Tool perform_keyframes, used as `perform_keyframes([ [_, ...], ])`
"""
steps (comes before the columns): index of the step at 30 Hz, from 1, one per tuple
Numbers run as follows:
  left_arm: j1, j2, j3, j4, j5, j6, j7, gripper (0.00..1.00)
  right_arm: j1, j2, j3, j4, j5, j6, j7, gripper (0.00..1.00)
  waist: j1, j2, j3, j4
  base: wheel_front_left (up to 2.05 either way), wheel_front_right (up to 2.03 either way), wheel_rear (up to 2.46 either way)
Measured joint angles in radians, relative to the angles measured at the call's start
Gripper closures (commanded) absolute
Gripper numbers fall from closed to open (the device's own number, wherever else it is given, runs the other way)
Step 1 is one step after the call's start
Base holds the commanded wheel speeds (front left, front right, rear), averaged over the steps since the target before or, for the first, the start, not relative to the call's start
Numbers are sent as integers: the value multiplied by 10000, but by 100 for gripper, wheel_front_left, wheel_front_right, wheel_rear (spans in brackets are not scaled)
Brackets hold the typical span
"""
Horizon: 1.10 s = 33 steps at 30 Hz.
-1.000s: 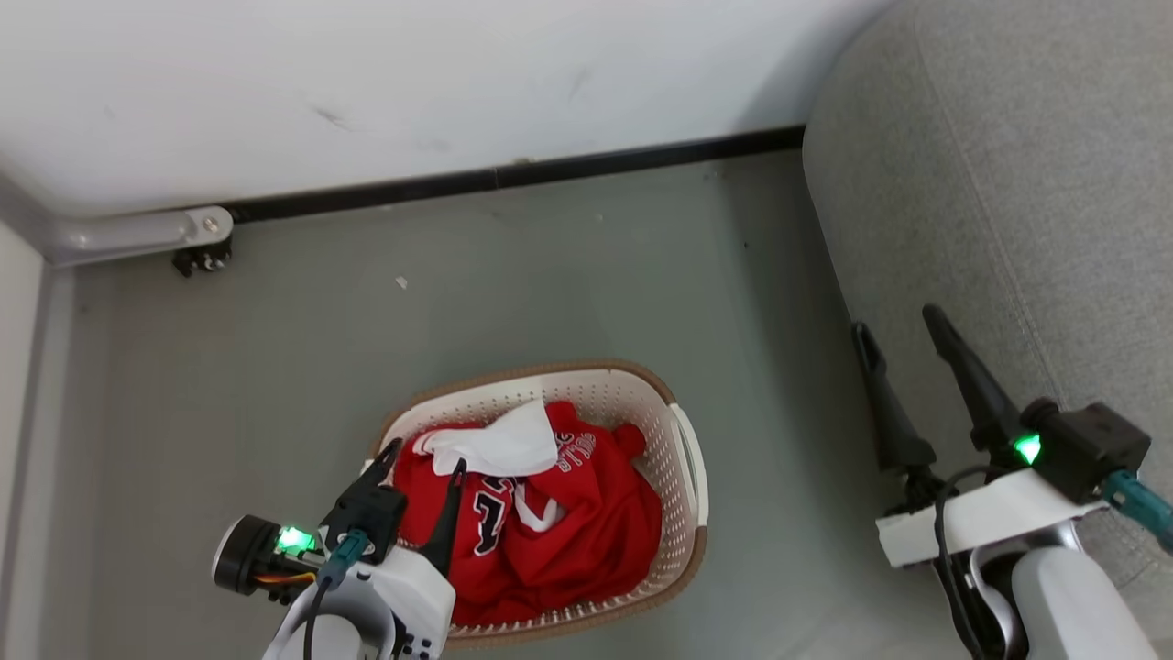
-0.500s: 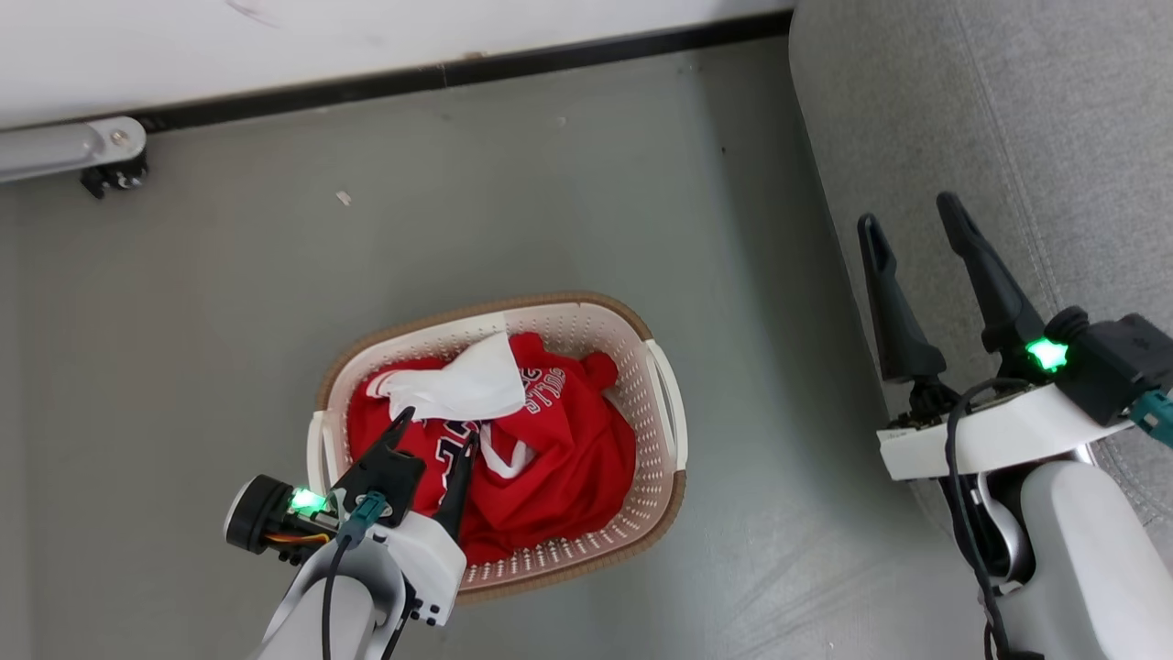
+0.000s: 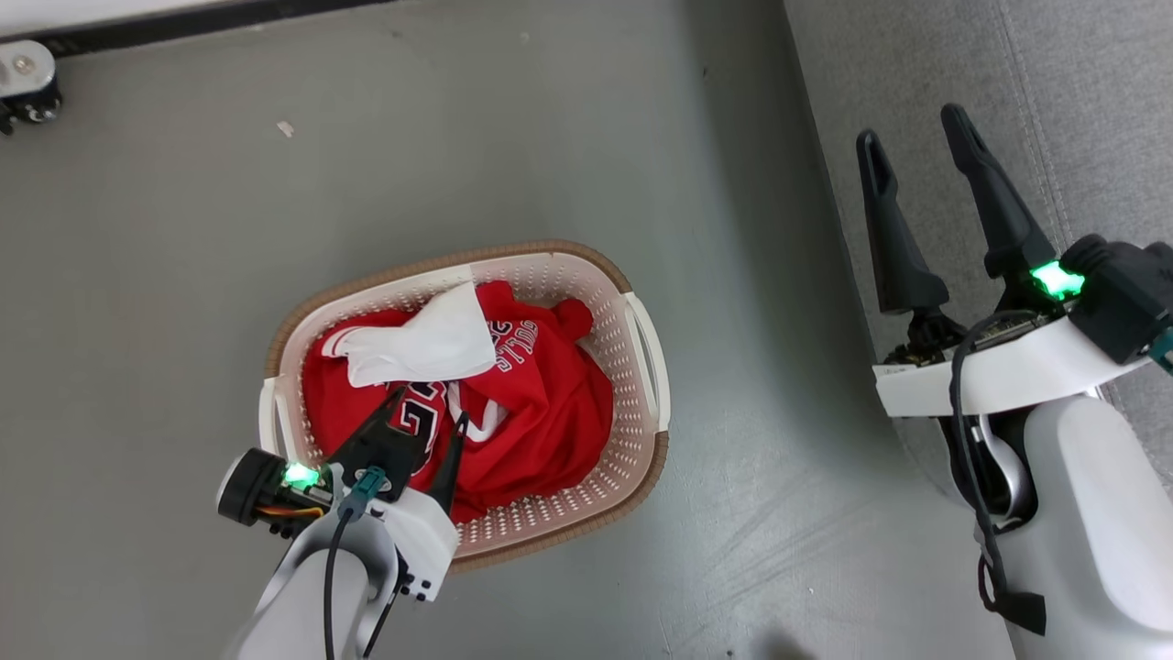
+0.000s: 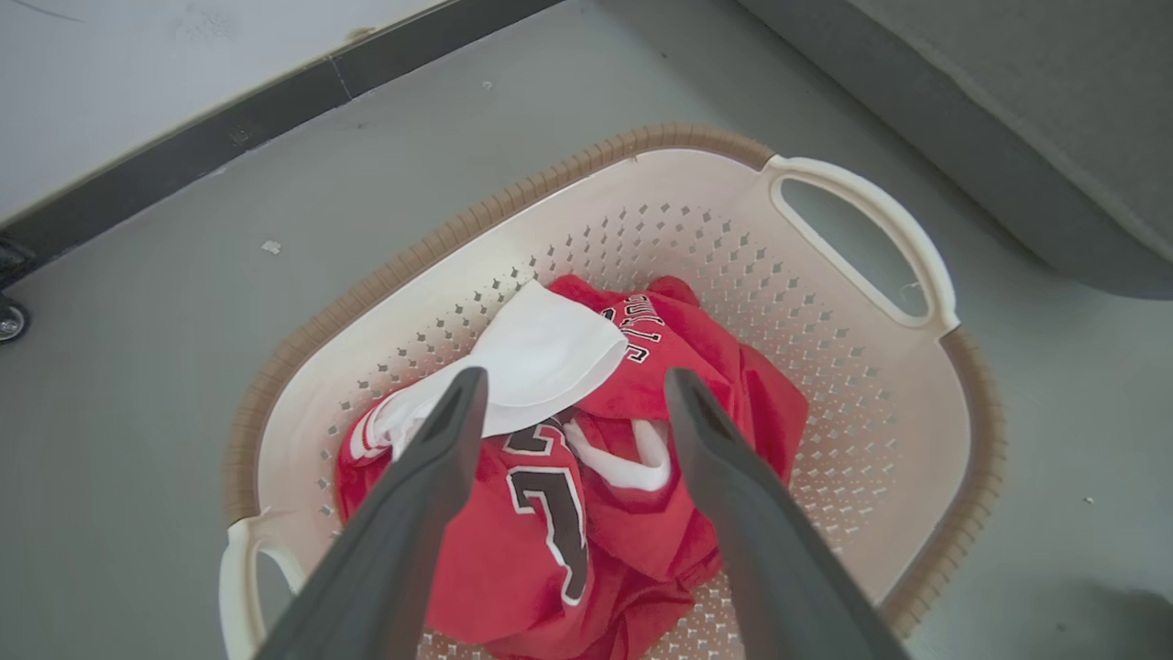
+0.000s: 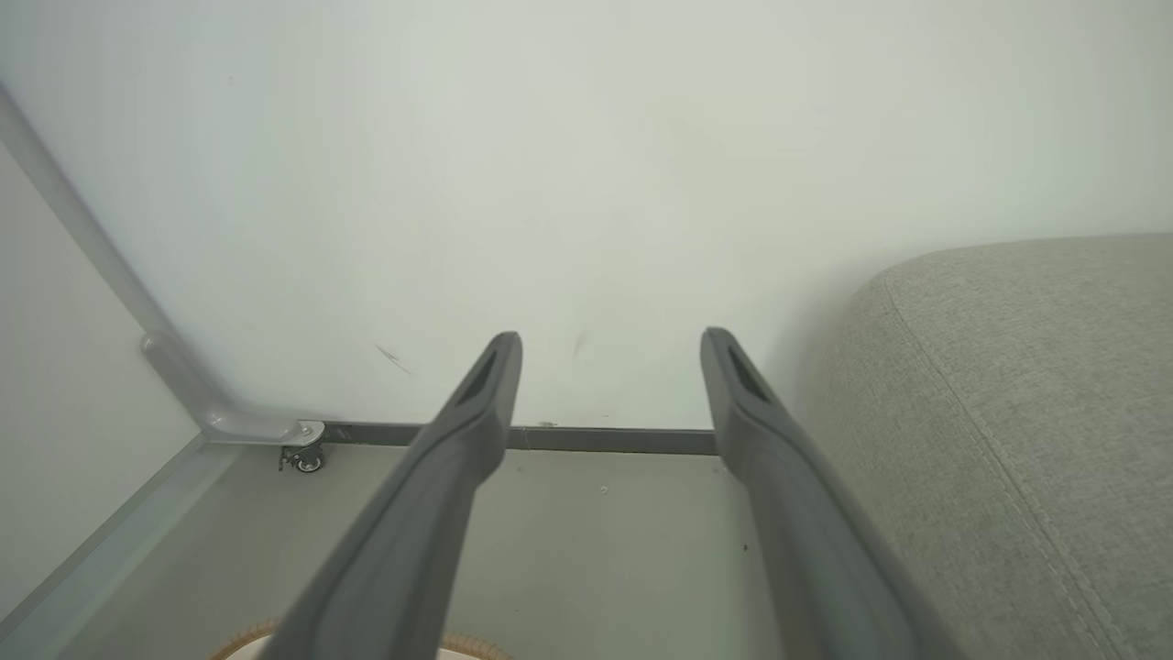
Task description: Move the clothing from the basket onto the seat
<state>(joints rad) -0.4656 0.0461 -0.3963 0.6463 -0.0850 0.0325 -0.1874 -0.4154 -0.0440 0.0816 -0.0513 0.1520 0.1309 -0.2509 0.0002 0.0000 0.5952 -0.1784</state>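
Note:
The cream basket (image 3: 647,348) with a brown rim stands on the grey floor. Inside it lies the clothing: red basketball garments (image 3: 541,403) with a white fabric piece (image 3: 426,344) on top. My left gripper (image 3: 428,405) hangs open over the near left part of the pile, with nothing between its fingers; in the left wrist view my left gripper (image 4: 570,383) points at the red garments (image 4: 641,513), the white piece (image 4: 541,353) and the basket (image 4: 880,385). My right gripper (image 3: 910,126) stands open and empty over the edge of the grey seat (image 3: 1081,101). The right gripper (image 5: 609,344) faces the wall, beside the seat (image 5: 1035,385).
A white wall with a dark baseboard (image 5: 605,440) runs behind the floor. A caster wheel (image 3: 23,78) of a metal frame sits at the far left. Open grey floor (image 3: 751,385) separates the basket from the seat.
The head camera has tilted down, so the whole picture shifted upward. My left gripper has dropped lower toward the pile in the basket. The right gripper stays open.

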Motion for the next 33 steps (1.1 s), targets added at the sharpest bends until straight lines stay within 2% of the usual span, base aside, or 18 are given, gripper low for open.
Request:
perform_keyframes([
  [17,-639,38,136,901,82,36,-33,0,-1398,-19,215,-13,180,0,0,0,0,0,918,-347,0,0,0],
  [33,-1094,290,268,1814,84,180,121,0,-1900,-27,288,48,529,0,-13,0,0,0,1587,-584,0,0,0],
])
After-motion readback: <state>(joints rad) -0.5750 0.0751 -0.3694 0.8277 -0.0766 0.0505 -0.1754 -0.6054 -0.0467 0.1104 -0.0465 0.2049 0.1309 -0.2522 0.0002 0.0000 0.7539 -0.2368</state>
